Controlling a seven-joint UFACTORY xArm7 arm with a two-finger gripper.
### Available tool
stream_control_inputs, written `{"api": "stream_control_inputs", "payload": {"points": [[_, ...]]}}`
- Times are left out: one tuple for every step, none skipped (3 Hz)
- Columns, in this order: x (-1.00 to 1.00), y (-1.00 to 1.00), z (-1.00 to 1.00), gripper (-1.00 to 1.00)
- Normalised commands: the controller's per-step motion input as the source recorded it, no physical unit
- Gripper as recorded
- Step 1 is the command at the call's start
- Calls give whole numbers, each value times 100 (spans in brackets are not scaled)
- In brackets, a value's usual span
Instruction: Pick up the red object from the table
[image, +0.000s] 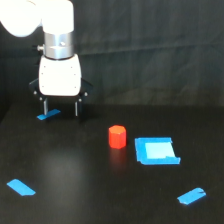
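The red object (117, 136) is a small red-orange hexagonal block standing on the black table (75, 170), near the middle. My gripper (61, 108) hangs under the white arm at the exterior view's upper left, well apart from the block and behind it. Its two dark fingers (45, 107) point down with a wide gap between them and nothing in it. The fingertips are close to the table surface.
A blue square patch (156, 150) lies just right of the block. Blue tape strips lie under the gripper (48, 115), at the front left (21, 187) and at the front right (191, 196). A dark curtain closes the back.
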Motion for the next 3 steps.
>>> {"api": "stream_control_inputs", "payload": {"points": [[100,-30,-15,100],[93,-40,-38,99],[95,-36,-38,99]]}}
